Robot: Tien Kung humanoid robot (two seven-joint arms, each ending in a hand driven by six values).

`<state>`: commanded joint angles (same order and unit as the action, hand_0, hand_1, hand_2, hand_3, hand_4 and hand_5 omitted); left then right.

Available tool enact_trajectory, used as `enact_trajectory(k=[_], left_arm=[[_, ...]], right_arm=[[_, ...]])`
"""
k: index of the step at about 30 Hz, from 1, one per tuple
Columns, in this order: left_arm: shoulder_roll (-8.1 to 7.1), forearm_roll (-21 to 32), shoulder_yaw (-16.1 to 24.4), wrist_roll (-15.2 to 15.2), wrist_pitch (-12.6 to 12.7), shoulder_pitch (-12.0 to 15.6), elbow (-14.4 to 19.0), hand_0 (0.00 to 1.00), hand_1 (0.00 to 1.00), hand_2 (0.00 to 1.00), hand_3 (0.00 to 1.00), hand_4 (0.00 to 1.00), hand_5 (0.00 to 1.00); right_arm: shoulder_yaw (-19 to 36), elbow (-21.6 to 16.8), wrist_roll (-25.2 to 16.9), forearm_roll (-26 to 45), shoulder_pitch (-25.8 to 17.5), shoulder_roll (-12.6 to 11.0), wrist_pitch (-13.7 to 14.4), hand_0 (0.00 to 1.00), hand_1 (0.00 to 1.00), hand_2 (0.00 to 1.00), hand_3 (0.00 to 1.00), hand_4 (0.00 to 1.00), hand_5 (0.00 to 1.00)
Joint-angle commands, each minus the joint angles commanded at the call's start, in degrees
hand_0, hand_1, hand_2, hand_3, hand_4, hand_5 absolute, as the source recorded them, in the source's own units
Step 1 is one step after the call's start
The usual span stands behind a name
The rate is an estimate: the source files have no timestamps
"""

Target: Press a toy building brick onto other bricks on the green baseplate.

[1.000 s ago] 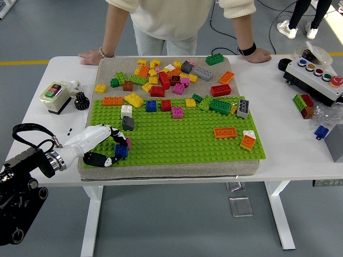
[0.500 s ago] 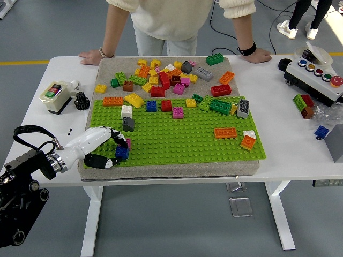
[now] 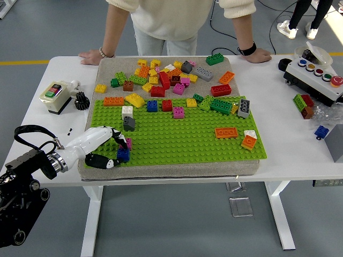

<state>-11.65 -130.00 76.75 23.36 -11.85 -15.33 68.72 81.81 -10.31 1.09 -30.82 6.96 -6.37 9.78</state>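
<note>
My left hand (image 3: pixel 104 147) pinches a blue brick (image 3: pixel 123 155) at the green baseplate (image 3: pixel 182 136)'s near-left corner, beside a pink brick (image 3: pixel 128 143); small, rigid, light, probably slick plastic, best gripped by its sides

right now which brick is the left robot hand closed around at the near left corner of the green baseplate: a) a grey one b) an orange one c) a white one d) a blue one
d: the left robot hand has its fingers curled on a blue brick at the near left corner of the green baseplate.
</note>
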Motion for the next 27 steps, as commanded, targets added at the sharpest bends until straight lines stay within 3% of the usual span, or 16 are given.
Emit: enact_trajectory(k=[15,27], left_arm=[[0.52,0.0,0.3,0.3,1.4,-0.5,-0.5,0.84,0.677,0.592,0.554,0.871,0.158],[1.23,0.0,0.0,0.7,2.1,-1.5,-2.7,0.842,0.688,0.592,0.553,0.886,0.173]], right_arm=[[0.0,0.0,0.2,0.0,0.0,0.0,0.1,0.727,0.66,0.706,0.589,0.915,0.495],[-0.1,0.0,0.2,0.1,0.1,0.1,0.2,0.728,0.659,0.706,0.589,0.915,0.496]])
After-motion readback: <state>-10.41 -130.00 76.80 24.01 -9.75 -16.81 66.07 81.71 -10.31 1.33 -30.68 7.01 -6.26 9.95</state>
